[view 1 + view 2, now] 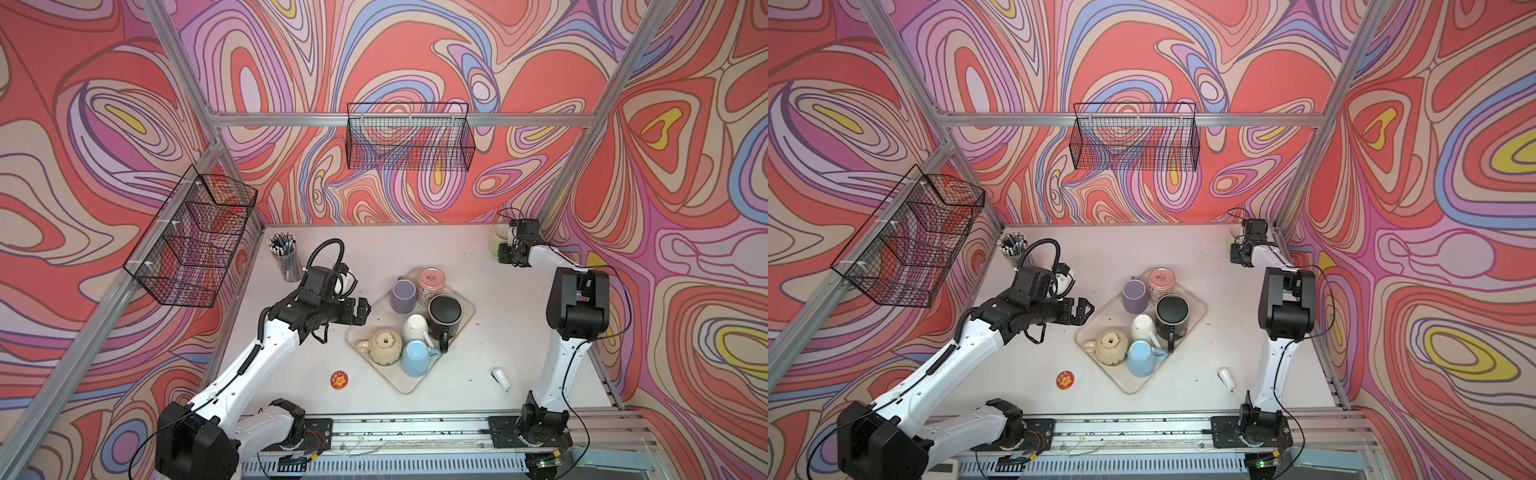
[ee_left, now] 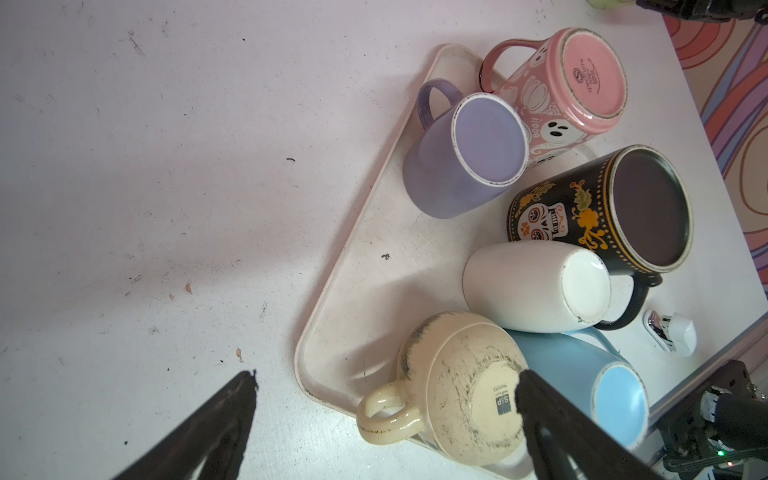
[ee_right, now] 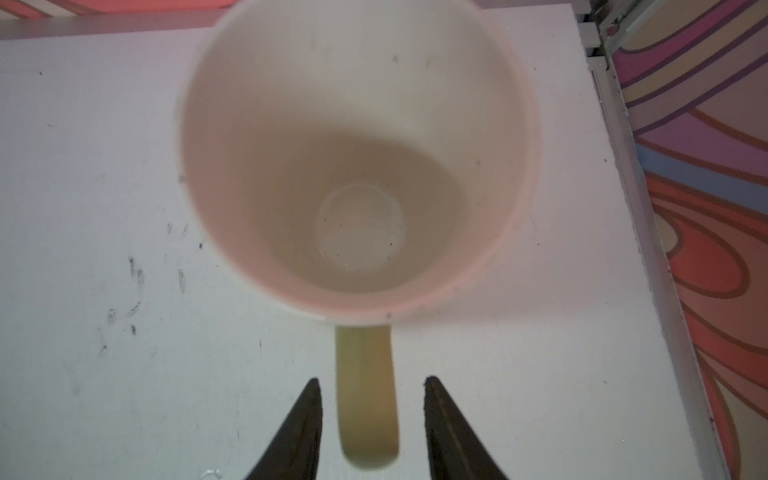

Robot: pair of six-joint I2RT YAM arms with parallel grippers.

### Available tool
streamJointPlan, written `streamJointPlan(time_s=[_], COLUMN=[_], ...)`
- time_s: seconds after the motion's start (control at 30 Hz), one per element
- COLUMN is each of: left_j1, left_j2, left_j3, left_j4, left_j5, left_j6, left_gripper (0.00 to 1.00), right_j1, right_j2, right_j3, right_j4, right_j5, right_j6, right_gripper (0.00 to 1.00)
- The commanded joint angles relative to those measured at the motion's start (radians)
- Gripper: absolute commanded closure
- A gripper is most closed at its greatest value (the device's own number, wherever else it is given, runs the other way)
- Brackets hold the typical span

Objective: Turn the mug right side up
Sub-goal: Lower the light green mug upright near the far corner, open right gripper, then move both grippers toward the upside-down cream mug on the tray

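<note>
Counting the crockery gives seven mugs: six stand mouth-down on the tray (image 1: 371, 321), namely a purple mug (image 1: 403, 296), a pink mug (image 1: 431, 280), a black mug (image 1: 444, 313), a white mug (image 1: 415, 328), a cream mug (image 1: 385, 347) and a blue mug (image 1: 415, 358), packed so that neighbours touch; the seventh, a pale yellow-green mug (image 3: 357, 166), stands upright with its mouth up at the far right corner of the table (image 1: 469, 374), well apart from the tray. Two arms work the table. The right arm reaches out to that corner, wrist bent down over the mug and partly hiding it in both top views; the right gripper (image 3: 372, 380) is released, its fingers parted to either side of the handle (image 3: 365, 399) with a gap showing on each side, so nothing is grasped. The left arm stretches in from the near left, forearm about level; the left gripper (image 1: 361, 309) hangs wide apart and empty above the tray's left edge, and in its wrist view one finger overlaps the cream mug's base. Around them stand one cup of pencils (image 1: 286, 257) at the far left, one round red badge (image 1: 339, 380) near the front, one small white object (image 1: 500, 378) beside the right arm, and two wire baskets (image 1: 409, 137) (image 1: 195, 237) hung on the patterned walls.
</note>
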Motion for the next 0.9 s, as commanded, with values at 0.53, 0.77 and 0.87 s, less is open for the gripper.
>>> streamJointPlan(time_s=[0.53,0.77,0.87], left_j1=[-0.009,-0.008,-0.011], left_j2=[-0.014,0.008,0.014], left_j3=[0.044,0.007,-0.012], left_j4=[-0.114,-0.137,-0.119], left_j5=[0.099,0.091,0.087], left_j6=[0.008,-0.043,-0.058], left_gripper=[0.28,0.58,0.63], right_j1=[0.072,0.250,0.342], right_j2=[-0.435,-0.663,-0.741], right_j3=[-0.217,-0.387,-0.437], right_j4=[0.058,0.071,0.044], right_j5=[-0.064,-0.037,-0.036], right_j6=[0.198,0.218,0.226], right_gripper=[0.47,0.46,0.46])
